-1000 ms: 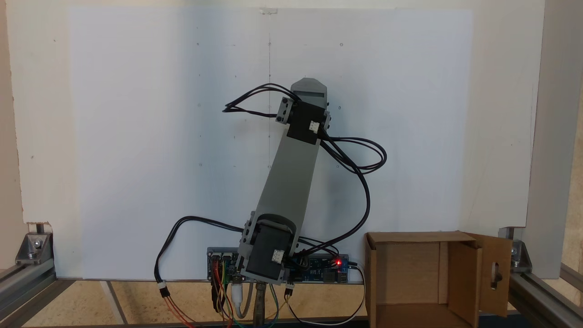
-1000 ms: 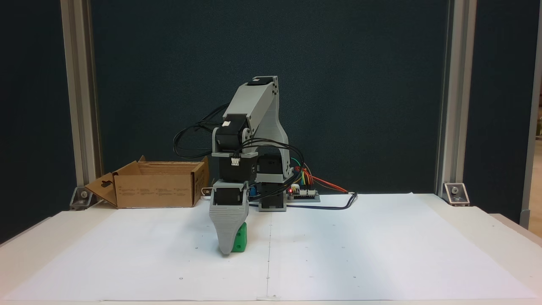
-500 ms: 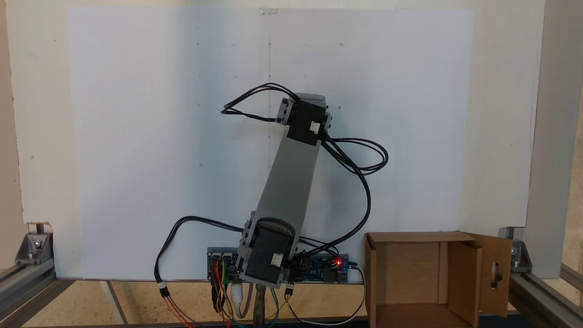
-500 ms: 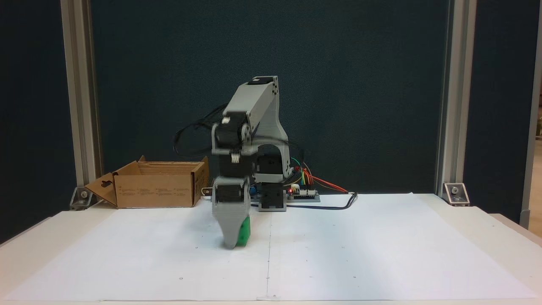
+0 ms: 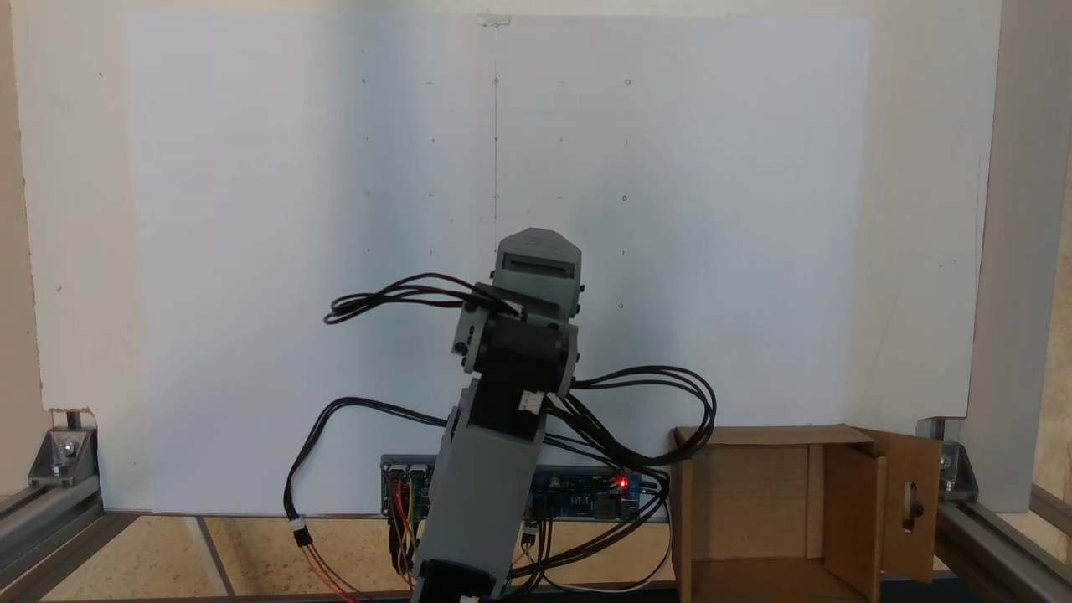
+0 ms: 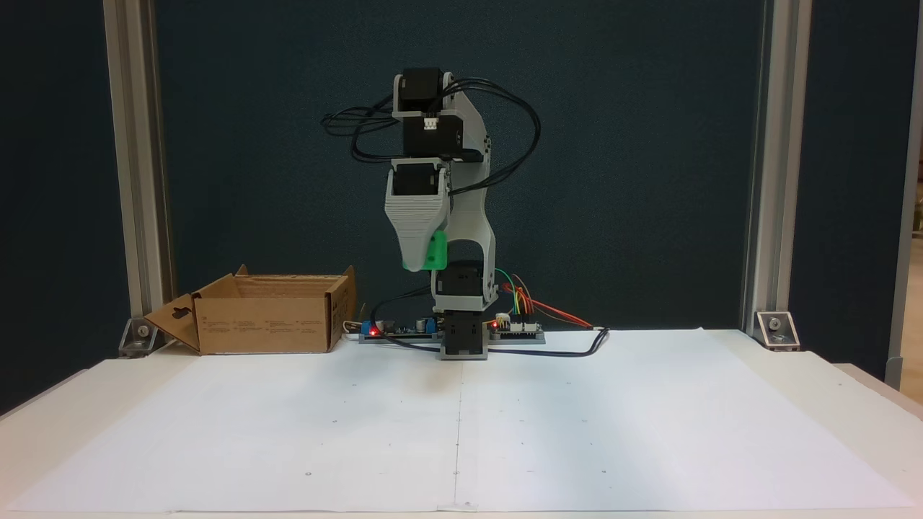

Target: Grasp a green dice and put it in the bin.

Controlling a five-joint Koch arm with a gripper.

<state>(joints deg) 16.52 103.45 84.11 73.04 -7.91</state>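
1. at the left of a fixed view, the bin [image 6: 263, 317] sits on the table [image 6: 58, 404] at the back edge of the white paper [image 6: 577, 425], top open, one side flap with a keyhole cutout splayed outward to the left.
2. to its right, near centre, the arm [image 6: 465, 187] is folded upright over its base, black cables looping off both sides of the upper joints.
3. the gripper [image 6: 422, 265] points down, high above the paper, above the level of the bin's rim and to its right.
4. the dice [image 6: 435, 251] is pinched against the grey jaw's right side near the tip; the second jaw is hidden behind it, but the cube hangs clear of the table, so the jaws are closed on it.
5. right of the base, a board [image 6: 515, 328] with coloured wires and a red light lies on the table.
6. in a fixed view from above, the arm [image 5: 494, 452] rises toward the camera at lower centre, the bin [image 5: 754, 502] at lower right, its cutout flap at the far right.
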